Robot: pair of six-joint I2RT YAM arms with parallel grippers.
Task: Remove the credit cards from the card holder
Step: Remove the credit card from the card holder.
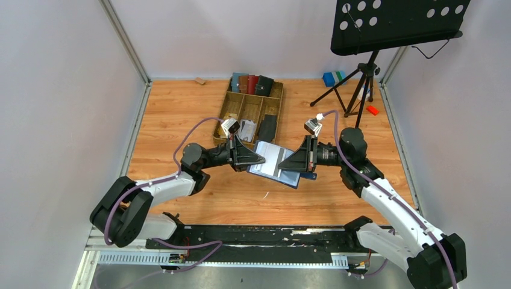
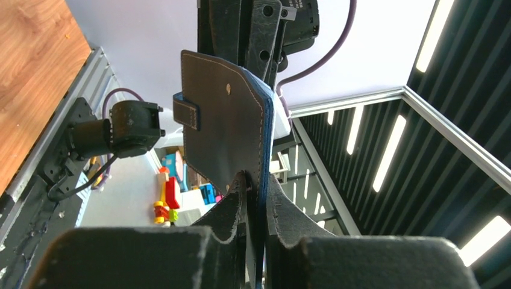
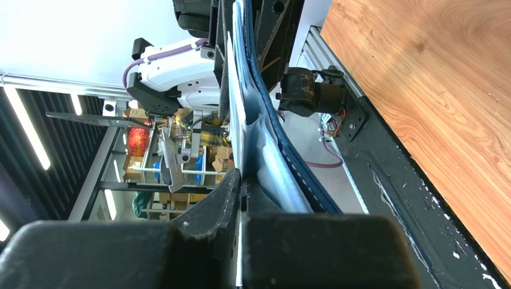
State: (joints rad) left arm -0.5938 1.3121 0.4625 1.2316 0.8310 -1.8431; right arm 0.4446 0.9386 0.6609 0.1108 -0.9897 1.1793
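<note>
The navy-blue card holder (image 1: 288,176) hangs open above the table's middle, held between both grippers. My left gripper (image 1: 261,161) is shut on its left edge. In the left wrist view (image 2: 256,188) the holder's dark outer face (image 2: 223,120) with its side tab (image 2: 187,113) stands straight up from the jaws. My right gripper (image 1: 283,164) is shut on the thin white edge of a credit card (image 3: 237,114) that sticks out of the holder's pale inner pocket. The navy cover (image 3: 283,153) curves past its right finger. The card's grey-white face (image 1: 274,155) shows from above.
A wooden divided tray (image 1: 236,108) stands behind, with brown, red, black and teal holders (image 1: 253,83) at its far end, pale cards (image 1: 247,129) and a black holder (image 1: 268,125) inside. A music stand's tripod (image 1: 361,78), a blue block (image 1: 330,78) and a red piece (image 1: 372,110) are at the back right.
</note>
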